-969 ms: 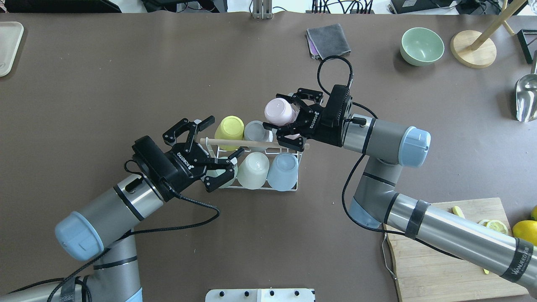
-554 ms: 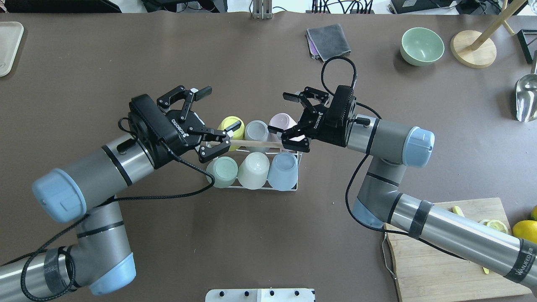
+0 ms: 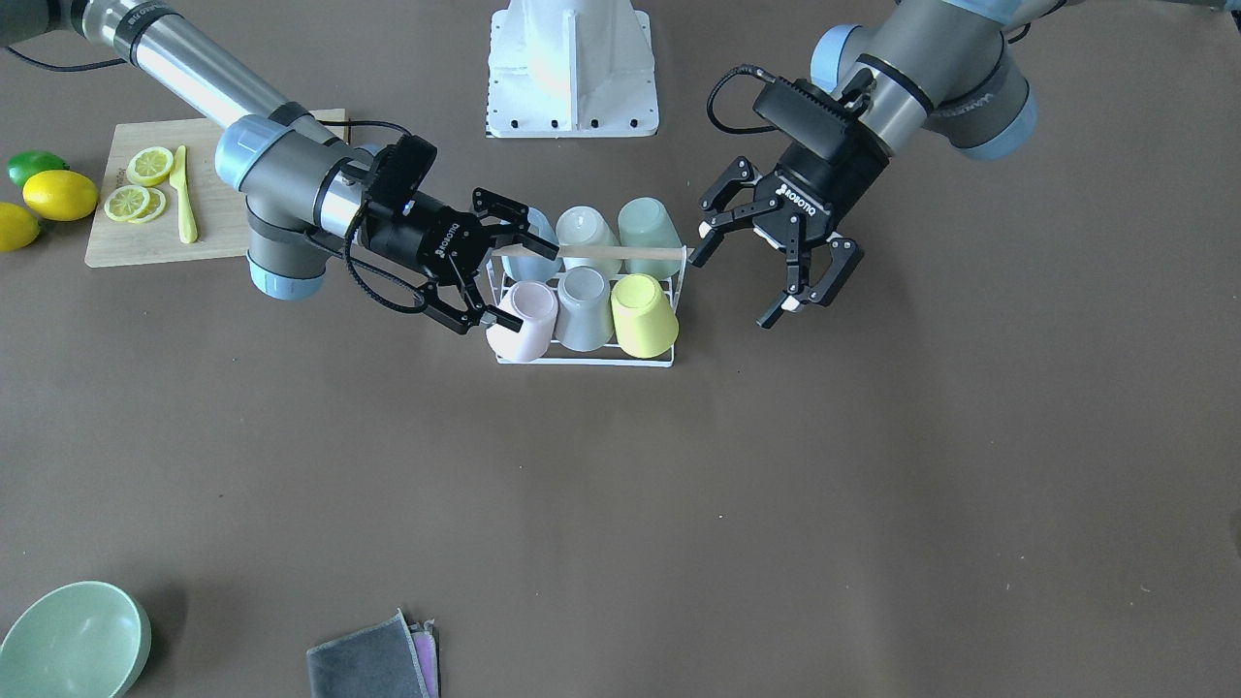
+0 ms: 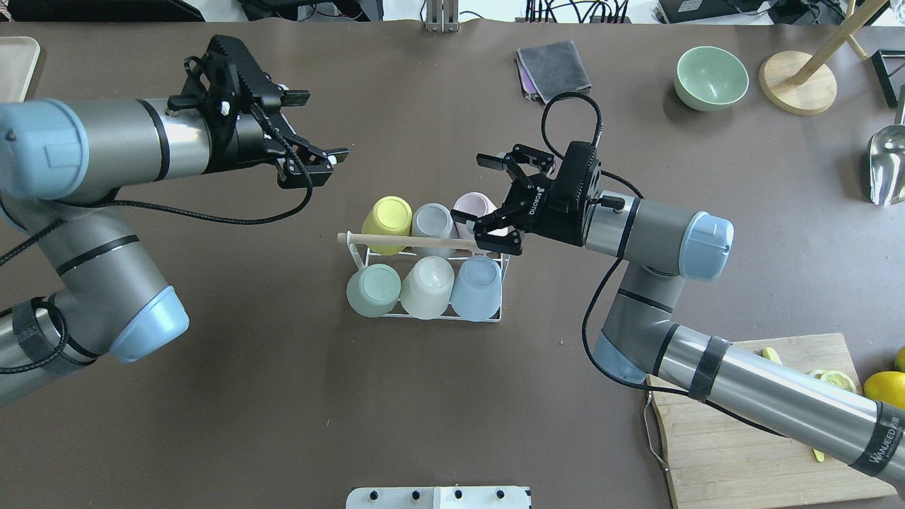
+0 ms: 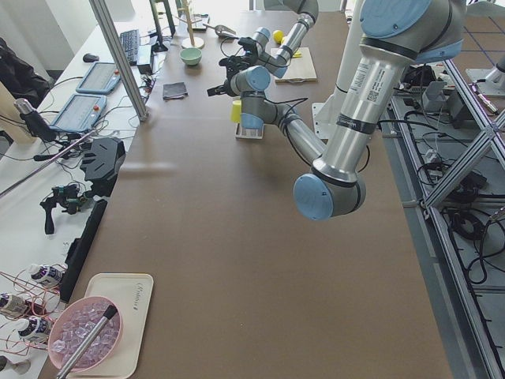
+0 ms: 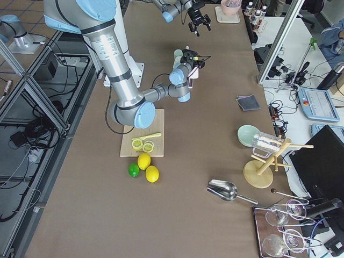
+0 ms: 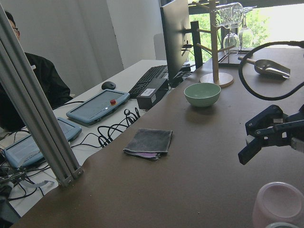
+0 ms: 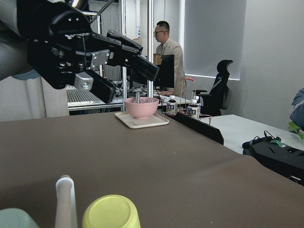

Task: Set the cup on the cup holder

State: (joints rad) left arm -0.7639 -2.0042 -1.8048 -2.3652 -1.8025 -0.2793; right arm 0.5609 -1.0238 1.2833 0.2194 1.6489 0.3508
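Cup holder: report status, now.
Left gripper open, empty, clear of cup holder. Right gripper open beside pink cup. Cup inverted on holder. Nothing blocking.

On cup holder (image 4: 396, 242): six cups (image 4: 427, 286), two rows. At its right end: right pincer (image 4: 486, 205). Beyond-left, well apart: left pincer (image 4: 318, 127). Beyond-right: cloth (image 4: 555, 67), bowl (image 4: 710, 78). Near-right: cutting board (image 4: 742, 431).

Above cup holder (image 4: 495, 319): wooden rod (image 4: 403, 242) spans the top; six cups fill every place.
Holder's right end: right tool (image 4: 490, 203), jaws spread, close against pink cup (image 4: 466, 203) and rod tip.
Holder's left end: left tool (image 4: 318, 124) raised clear, jaws spread.
Robot side of holder: open worktop (image 4: 283, 396).
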